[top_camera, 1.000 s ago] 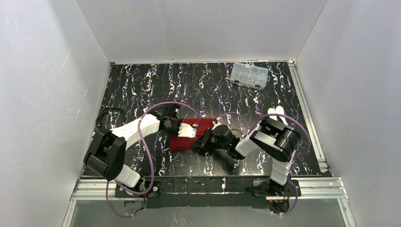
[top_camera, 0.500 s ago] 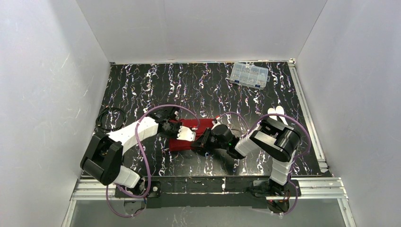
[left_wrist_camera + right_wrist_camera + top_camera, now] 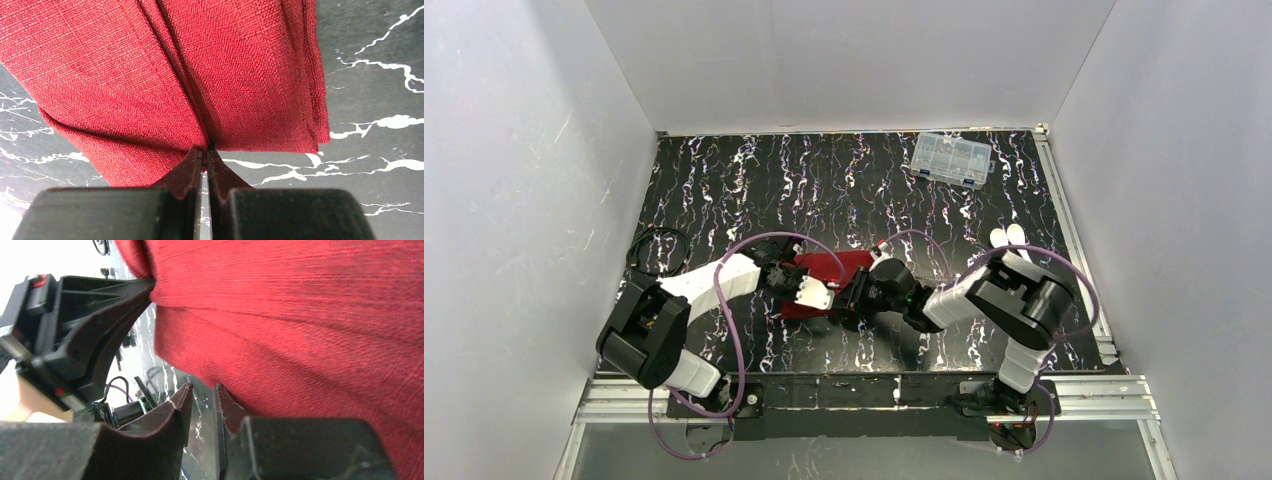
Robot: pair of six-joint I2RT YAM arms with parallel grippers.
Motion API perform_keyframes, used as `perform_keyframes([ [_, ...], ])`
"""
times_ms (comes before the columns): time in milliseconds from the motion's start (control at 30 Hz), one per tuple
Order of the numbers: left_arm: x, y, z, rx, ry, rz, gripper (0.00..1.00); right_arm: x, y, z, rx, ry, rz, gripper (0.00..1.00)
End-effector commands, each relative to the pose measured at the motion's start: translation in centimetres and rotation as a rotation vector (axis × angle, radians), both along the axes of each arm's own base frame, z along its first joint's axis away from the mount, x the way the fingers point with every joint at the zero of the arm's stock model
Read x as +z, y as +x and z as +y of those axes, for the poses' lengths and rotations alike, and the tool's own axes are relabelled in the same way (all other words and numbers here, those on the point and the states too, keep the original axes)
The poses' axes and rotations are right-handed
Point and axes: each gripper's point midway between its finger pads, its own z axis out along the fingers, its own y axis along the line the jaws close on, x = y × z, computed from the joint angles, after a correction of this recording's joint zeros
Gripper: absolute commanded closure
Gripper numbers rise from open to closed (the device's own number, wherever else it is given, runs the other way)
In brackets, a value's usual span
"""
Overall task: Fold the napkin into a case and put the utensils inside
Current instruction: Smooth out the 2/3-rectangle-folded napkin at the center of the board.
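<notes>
**Both grippers at the near edge of the folded napkin**

Your left gripper [image 3: 204, 150] is clenched, its tips pinching the near edge of the napkin [image 3: 175, 75] at a crease between the layers. Your right gripper [image 3: 202, 390] stands slightly parted with nothing between the jaws. Its tips are just beside the cloth's edge and face the left gripper. The napkin lies folded to a small oblong at the middle of the table [image 3: 824, 180], a black surface veined with white. The two utensils [image 3: 1007, 236] lie to the right, well apart from the cloth and partly hidden by the right arm. A clear box [image 3: 950, 159] sits near the far right corner. A black cable [image 3: 659, 250] coils at the left. Plain white walls [image 3: 854, 60] close three sides, and metal rails [image 3: 1104, 395] run along the near and right edges.
</notes>
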Motion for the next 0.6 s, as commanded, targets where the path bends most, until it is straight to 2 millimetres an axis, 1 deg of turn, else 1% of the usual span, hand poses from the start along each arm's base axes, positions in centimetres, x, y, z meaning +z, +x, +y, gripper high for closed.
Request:
perform_keyframes([
  [0,-1.4,-0.6,0.4,-0.025,0.035,0.034,1.00,4.0,1.7,-0.4,0.010,-0.030,-0.140,0.68],
  [33,-1.4,-0.5,0.3,-0.026,0.034,0.033,1.00,4.7,2.2,-0.8,0.006,-0.031,-0.155,0.66],
  [67,-1.4,-0.5,0.3,-0.028,0.034,0.033,1.00,5.0,2.4,-1.4,0.010,-0.046,-0.148,0.66],
  [100,-1.5,-0.5,0.2,-0.028,0.034,0.035,1.00,5.8,3.3,-2.0,-0.003,-0.041,-0.162,0.65],
  [133,-1.5,-0.5,0.2,-0.030,0.032,0.034,1.00,6.1,3.9,-2.9,-0.006,-0.055,-0.158,0.65],
  [200,-1.5,-0.6,0.2,-0.036,0.036,0.037,1.00,7.2,5.8,-4.8,-0.030,-0.070,-0.179,0.65],
  [267,-1.7,-0.8,0.3,-0.042,0.040,0.042,1.00,7.6,7.7,-6.2,-0.034,-0.100,-0.187,0.65],
  [300,-1.8,-0.8,0.4,-0.046,0.043,0.041,1.00,7.6,8.3,-6.4,-0.020,-0.117,-0.182,0.66],
  [333,-1.8,-0.8,0.4,-0.050,0.046,0.040,1.00,7.5,8.9,-6.3,-0.004,-0.123,-0.180,0.66],
  [400,-2.0,-1.0,0.4,-0.056,0.050,0.042,1.00,7.6,9.8,-5.5,0.025,-0.105,-0.171,0.67],
  [467,-2.0,-1.0,0.5,-0.063,0.056,0.039,1.00,7.6,10.4,-4.2,0.067,-0.075,-0.164,0.68],
  [567,-2.2,-1.1,0.8,-0.075,0.070,0.036,1.00,6.7,10.7,-2.2,0.154,-0.034,-0.116,0.69],
])
